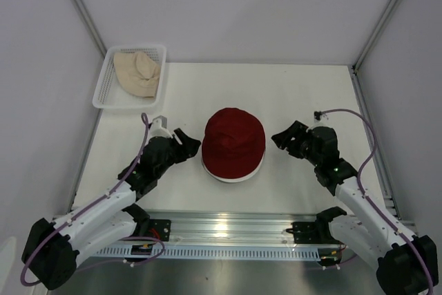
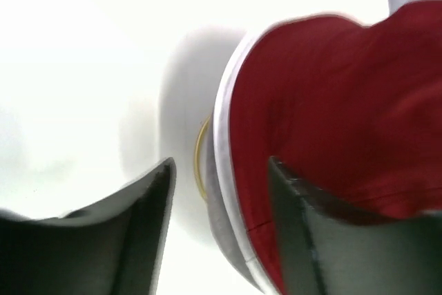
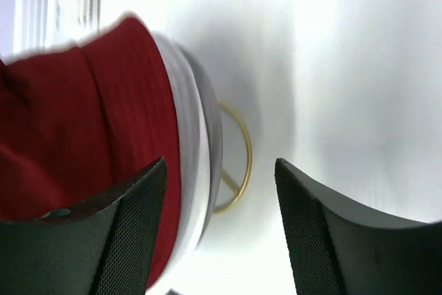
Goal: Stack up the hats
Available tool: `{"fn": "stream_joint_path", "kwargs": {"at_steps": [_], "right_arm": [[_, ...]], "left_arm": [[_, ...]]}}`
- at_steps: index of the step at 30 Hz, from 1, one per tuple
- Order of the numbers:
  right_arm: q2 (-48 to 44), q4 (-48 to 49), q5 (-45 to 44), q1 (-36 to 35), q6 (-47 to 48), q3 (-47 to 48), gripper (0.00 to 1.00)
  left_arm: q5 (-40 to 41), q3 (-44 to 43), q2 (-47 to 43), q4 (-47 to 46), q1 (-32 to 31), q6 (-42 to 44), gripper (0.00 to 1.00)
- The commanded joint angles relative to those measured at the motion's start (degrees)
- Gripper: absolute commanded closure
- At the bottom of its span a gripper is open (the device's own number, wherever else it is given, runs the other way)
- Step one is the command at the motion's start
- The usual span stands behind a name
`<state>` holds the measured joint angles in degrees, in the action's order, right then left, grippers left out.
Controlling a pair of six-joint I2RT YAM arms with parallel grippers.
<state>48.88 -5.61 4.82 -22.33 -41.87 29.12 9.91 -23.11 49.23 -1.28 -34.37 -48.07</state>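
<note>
A dark red hat (image 1: 233, 140) sits on top of a stack at the table's middle, with a white hat's brim (image 1: 232, 176) showing under it. The wrist views show a grey hat's brim (image 2: 222, 222) below the white brim (image 3: 188, 136), all raised on a gold wire stand (image 3: 238, 164). A beige hat (image 1: 137, 71) lies in the white mesh basket (image 1: 105, 91) at the back left. My left gripper (image 1: 188, 144) is open, just left of the stack. My right gripper (image 1: 283, 137) is open, just right of it. Both are empty.
The basket stands at the table's back left corner. White walls enclose the table on three sides. A metal rail (image 1: 228, 229) runs along the near edge between the arm bases.
</note>
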Motion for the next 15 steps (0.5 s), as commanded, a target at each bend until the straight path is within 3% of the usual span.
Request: {"fn": "stream_joint_path", "kwargs": {"at_steps": [1, 4, 8, 12, 15], "right_arm": [[-1.6, -1.2, -1.5, 4.6, 5.1, 5.5, 0.31], [-1.9, 0.8, -1.7, 6.4, 6.3, 7.0, 0.27], [-0.5, 8.5, -0.3, 7.3, 7.3, 8.6, 0.22], [4.5, 15.3, 3.7, 6.6, 7.5, 8.3, 0.52], [10.3, 17.8, 4.9, 3.9, 9.5, 8.8, 0.56]], "left_arm": [[8.3, -7.5, -5.1, 5.8, 0.4, 6.9, 0.27], [12.3, -11.2, -6.4, 6.8, 1.9, 9.3, 0.14], [16.6, -17.0, -2.1, 6.5, 8.6, 10.7, 0.11], [16.4, -26.8, 7.2, 6.4, 16.1, 15.1, 0.09], [17.0, -34.1, 16.7, 8.9, 22.0, 17.9, 0.08]]}}
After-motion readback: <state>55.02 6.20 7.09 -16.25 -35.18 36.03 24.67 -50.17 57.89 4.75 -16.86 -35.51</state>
